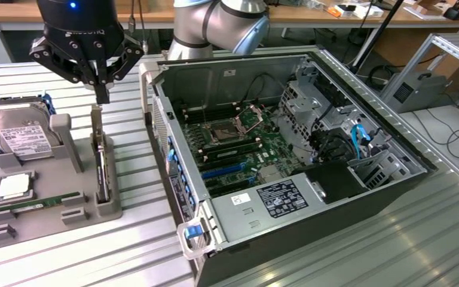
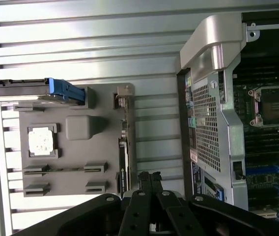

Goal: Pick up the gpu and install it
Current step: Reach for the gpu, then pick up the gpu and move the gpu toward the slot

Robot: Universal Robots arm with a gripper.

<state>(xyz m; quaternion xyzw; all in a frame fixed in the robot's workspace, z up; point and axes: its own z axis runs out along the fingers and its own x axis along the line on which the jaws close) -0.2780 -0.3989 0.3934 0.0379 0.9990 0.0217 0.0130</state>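
Note:
The gpu [image 1: 100, 162] stands on edge in a slot along the side of the grey holder tray [image 1: 50, 224] that lies nearest the computer case. It is a thin dark card with a metal bracket at its far end. In the wrist view the gpu [image 2: 124, 150] is a narrow dark strip on the tray [image 2: 66, 160]. My gripper [image 1: 102, 94] hangs well above the table, to the right of the card, with its fingers pressed together, shut and holding nothing. The wrist view has the gripper [image 2: 149, 178] beside the card, between the tray and the case.
An open computer case [image 1: 293, 149] lies at the exterior view's right, motherboard [image 1: 238, 149] exposed. The tray also holds a silver hard drive [image 1: 18, 136], a processor [image 1: 12, 186] and a green memory stick [image 1: 36, 203]. Everything rests on a ribbed metal table [image 1: 134, 251].

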